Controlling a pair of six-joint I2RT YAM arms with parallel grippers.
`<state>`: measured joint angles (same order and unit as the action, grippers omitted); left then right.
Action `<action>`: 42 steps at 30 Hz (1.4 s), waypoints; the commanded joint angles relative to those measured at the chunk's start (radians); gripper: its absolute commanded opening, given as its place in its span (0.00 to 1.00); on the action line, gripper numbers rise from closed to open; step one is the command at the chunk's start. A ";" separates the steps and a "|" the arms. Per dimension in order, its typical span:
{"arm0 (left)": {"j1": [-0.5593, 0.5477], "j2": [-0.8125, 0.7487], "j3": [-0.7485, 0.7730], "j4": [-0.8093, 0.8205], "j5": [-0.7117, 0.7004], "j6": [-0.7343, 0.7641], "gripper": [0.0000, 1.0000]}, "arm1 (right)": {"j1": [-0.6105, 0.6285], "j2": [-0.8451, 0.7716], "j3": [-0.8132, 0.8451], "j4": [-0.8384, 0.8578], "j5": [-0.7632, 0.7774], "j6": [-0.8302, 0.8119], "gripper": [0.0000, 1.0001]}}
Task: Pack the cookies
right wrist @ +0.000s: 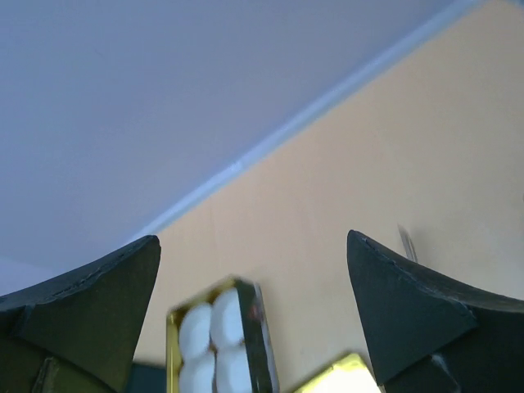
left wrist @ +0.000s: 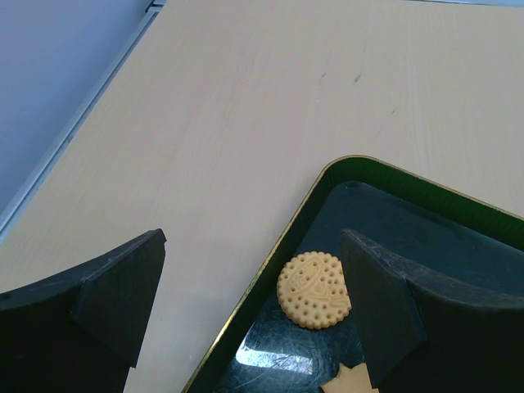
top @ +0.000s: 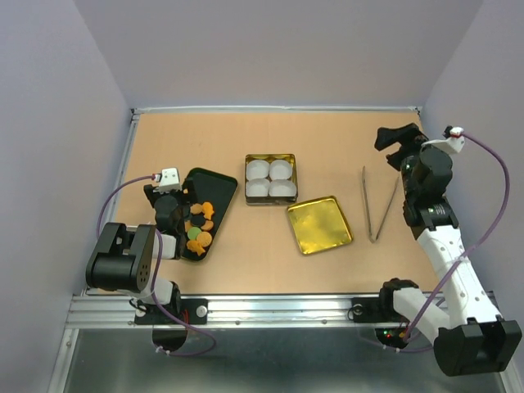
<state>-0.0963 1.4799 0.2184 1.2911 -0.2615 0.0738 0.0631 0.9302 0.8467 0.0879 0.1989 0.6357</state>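
Note:
The cookies (top: 200, 226) lie in a dark green tray (top: 214, 184) at the left: several orange ones and a green one. My left gripper (top: 174, 196) hangs open over the tray's left edge. In the left wrist view a round dotted orange cookie (left wrist: 314, 289) rests just inside the tray rim (left wrist: 270, 266), next to the right finger of the left gripper (left wrist: 252, 246); a star cookie (left wrist: 352, 381) peeks in at the bottom. Nothing is held. My right gripper (top: 394, 137) is raised at the far right, open and empty, also seen from its wrist as the right gripper (right wrist: 252, 241).
A square tin (top: 271, 179) with white paper cups stands mid-table, the tin (right wrist: 217, 340) blurred in the right wrist view. Its gold lid (top: 319, 224) lies in front of it to the right. Metal tweezers (top: 379, 205) lie by the right arm. Walls enclose the table.

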 commanded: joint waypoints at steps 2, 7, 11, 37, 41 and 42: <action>0.001 -0.021 0.015 0.274 -0.005 0.007 0.99 | 0.000 0.031 0.128 -0.648 -0.038 0.119 1.00; 0.001 -0.021 0.016 0.275 -0.007 0.007 0.99 | 0.001 0.246 0.247 -1.109 0.054 -0.010 1.00; 0.001 -0.021 0.016 0.274 -0.005 0.006 0.99 | 0.001 0.323 0.246 -1.185 0.089 -0.062 1.00; -0.008 -0.320 0.540 -0.905 -0.062 -0.248 0.99 | 0.001 0.765 0.189 -0.821 0.158 -0.102 1.00; -0.008 -0.282 0.804 -1.302 -0.107 -0.402 0.99 | -0.005 0.831 0.231 -0.780 0.174 -0.099 1.00; -0.008 -0.273 0.835 -1.360 -0.093 -0.411 0.99 | -0.006 0.843 0.242 -0.774 0.172 -0.100 1.00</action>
<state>-0.1013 1.2003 0.9230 0.3870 -0.3199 -0.1902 0.0650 1.7027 1.0584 -0.7712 0.3126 0.5270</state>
